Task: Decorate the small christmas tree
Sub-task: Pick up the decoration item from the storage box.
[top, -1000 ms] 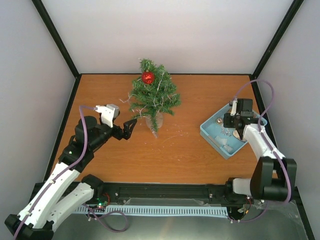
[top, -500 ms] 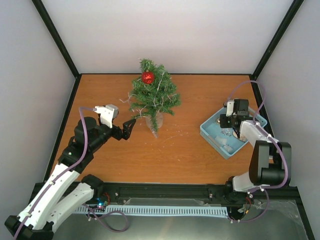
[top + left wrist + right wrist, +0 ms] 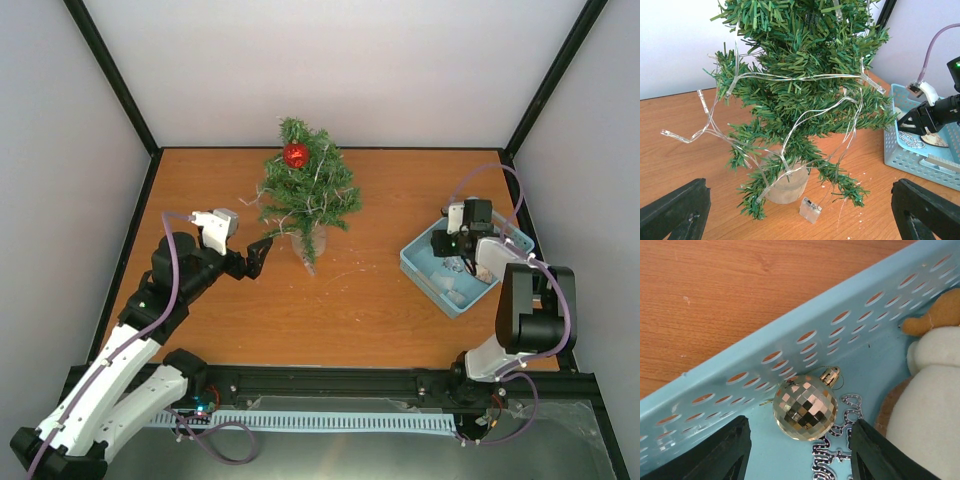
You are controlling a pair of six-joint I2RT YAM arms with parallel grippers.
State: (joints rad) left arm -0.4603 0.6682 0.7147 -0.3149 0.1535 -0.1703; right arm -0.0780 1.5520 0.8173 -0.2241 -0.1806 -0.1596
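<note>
Presently, nearest first.

1. My right claw [image 3: 800, 452]: jaws parted and holding nothing, lowered inside the pale blue basket [image 3: 850, 320]. One finger stands on each side of the gold mirror-ball bauble [image 3: 805, 409], and neither touches it.
   - Handling: the ball is faceted and round, so I judge it will squirt out of an off-centre pinch. I should centre it, sink until the pads meet its widest part, then close gently.
   - I should leave the gold cap [image 3: 831, 375] and its loop free for hooking on a branch.
2. Crowding:
   - The bauble lies against the basket's perforated wall.
   - A silver filigree ornament [image 3: 837, 450] is just beside the bauble.
   - A white plush figure [image 3: 925, 390] is near on the other side.
   - I judge a straight upward lift over the rim is safest.
3. My left claw [image 3: 800, 215]: spread wide and empty, high over the surface [image 3: 670, 165], facing the tree's pale base [image 3: 787, 182].
4. Small christmas tree [image 3: 305, 195]:
   - It stands upright at mid-surface toward the back wall, well apart from the basket.
   - It already carries a red bauble [image 3: 296, 155] near the top.
   - Its string lights [image 3: 710, 127] loop out loosely, which I judge a snag risk.
   - Their battery box [image 3: 810, 210] lies by the base.
5. Room: the basket sits near the right frame post [image 3: 520, 130], so I should swing inward across the wood.
</note>
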